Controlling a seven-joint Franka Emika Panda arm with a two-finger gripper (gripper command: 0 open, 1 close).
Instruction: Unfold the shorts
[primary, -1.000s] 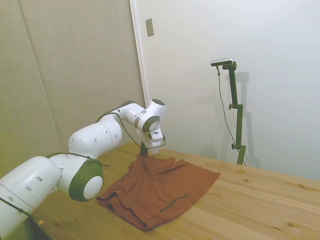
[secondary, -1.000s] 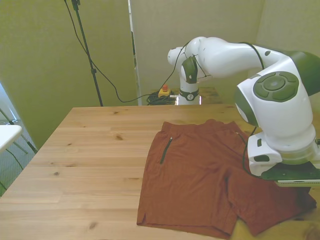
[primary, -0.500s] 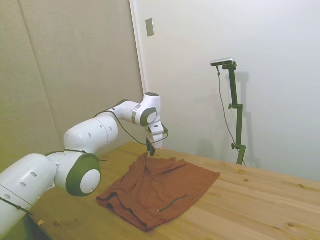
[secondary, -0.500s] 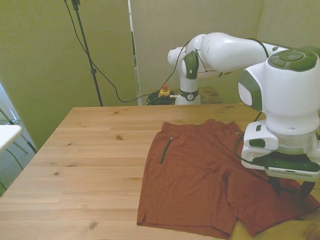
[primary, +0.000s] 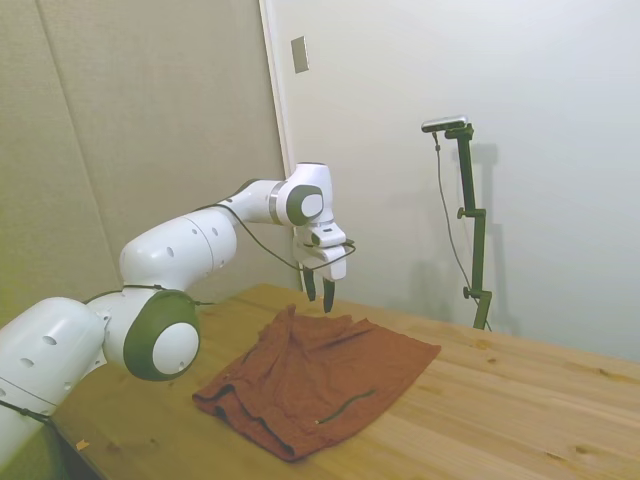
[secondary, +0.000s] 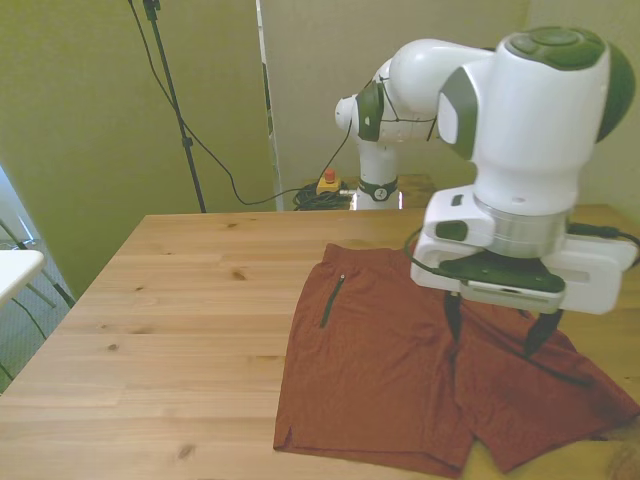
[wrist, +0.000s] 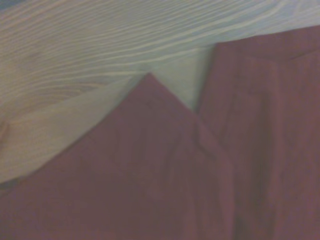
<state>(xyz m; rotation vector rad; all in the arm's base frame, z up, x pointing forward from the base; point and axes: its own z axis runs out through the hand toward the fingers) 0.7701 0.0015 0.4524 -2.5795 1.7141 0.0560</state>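
The rust-brown shorts (secondary: 390, 370) lie spread on the wooden table (secondary: 170, 310), toward the front view's right, with both legs showing and a dark pocket slit (secondary: 332, 300) near the waistband. In the side view the shorts (primary: 320, 380) still bunch up a little at their far edge. My gripper (secondary: 497, 335) hangs open above the leg on the front view's right, holding nothing. From the side, the gripper (primary: 319, 298) is clear of the cloth, just over its raised far edge. The wrist view shows a pointed corner of the shorts (wrist: 150, 165) on bare wood (wrist: 100, 45).
The table's wide bare part (primary: 520, 400) lies at the front view's left. Behind the table, a small box with a red button (secondary: 328, 182) and cables sit beside the arm's base. A white surface's edge (secondary: 15, 265) shows at the front view's far left.
The gripper has let go of the shorts, opened and risen, shifting toward the front view's left. The pulled-up peak of cloth still stands about as high.
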